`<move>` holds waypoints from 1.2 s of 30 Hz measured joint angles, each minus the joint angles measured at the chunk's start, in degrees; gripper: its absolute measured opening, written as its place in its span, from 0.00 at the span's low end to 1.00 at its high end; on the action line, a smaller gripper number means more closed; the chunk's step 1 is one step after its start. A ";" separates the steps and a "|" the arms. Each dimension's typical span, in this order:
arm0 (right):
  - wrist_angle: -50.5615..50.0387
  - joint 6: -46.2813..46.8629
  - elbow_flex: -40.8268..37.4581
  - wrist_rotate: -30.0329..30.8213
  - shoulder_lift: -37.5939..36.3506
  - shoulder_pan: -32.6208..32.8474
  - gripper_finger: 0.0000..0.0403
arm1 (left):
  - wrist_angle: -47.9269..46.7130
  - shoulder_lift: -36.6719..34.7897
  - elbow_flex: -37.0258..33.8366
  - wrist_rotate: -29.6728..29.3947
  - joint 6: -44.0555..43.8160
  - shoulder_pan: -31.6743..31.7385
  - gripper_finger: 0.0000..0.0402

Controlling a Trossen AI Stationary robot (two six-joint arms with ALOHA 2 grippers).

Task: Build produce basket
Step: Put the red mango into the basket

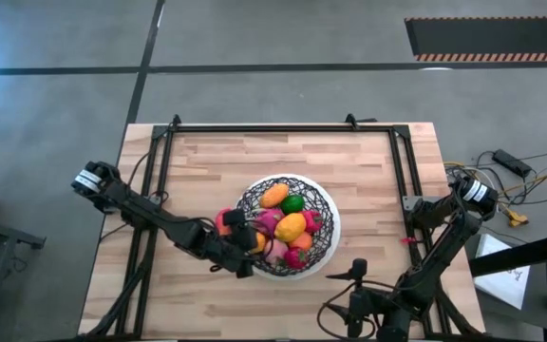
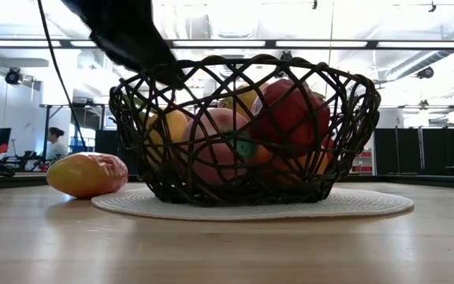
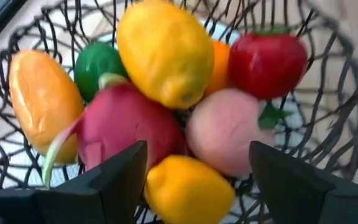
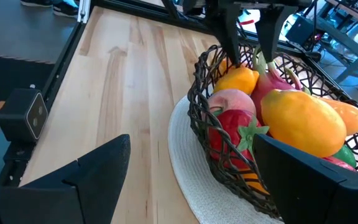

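Low view shows fruit [image 2: 87, 174] outside basket [image 2: 243, 134], on table.

Black criss-cross wire made the basket [image 1: 323, 220], set on a white woven rim [image 2: 369, 207]; inside it the produce [image 3: 166, 106] showed bright: a yellow lemon [image 3: 165, 51] on top, a green lime [image 3: 96, 62], a deep pink dragon fruit [image 3: 126, 124] with pale green tips, a peach-pink piece [image 3: 224, 129], a red one [image 3: 267, 56] with a green leaf; pale striped wood was the table [image 1: 207, 161]; both arms were dark.
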 joint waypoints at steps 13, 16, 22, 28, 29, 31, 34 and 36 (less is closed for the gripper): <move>-0.05 0.52 -0.02 -0.01 0.00 0.00 0.81 | -23.29 -5.59 9.79 0.10 -11.34 -6.63 0.64; -0.02 0.52 -0.03 -0.01 0.00 0.00 0.81 | -34.59 -7.55 8.84 0.06 -24.46 -9.83 0.64; 0.04 0.50 -0.34 0.00 0.00 0.00 0.81 | -45.32 -8.92 1.69 -4.07 -51.09 -16.55 0.64; 0.02 0.37 -0.48 0.01 0.00 0.00 0.81 | -38.45 -8.65 -9.99 -11.95 -66.10 -16.64 0.64; 0.02 0.37 -0.48 0.01 0.00 0.00 0.81 | -37.18 -8.72 -11.48 -12.12 -67.34 -15.79 0.64; 0.02 0.33 -0.48 0.01 0.00 0.00 0.81 | -33.88 -9.07 -14.07 -12.23 -67.86 -14.46 0.65; 0.02 0.19 -0.52 0.01 0.02 0.00 0.81 | -29.24 -9.99 -16.92 -12.29 -66.87 -12.72 0.69; -0.01 0.17 -0.60 0.01 0.02 0.00 0.81 | -26.77 -10.87 -18.38 -12.35 -65.01 -11.86 0.74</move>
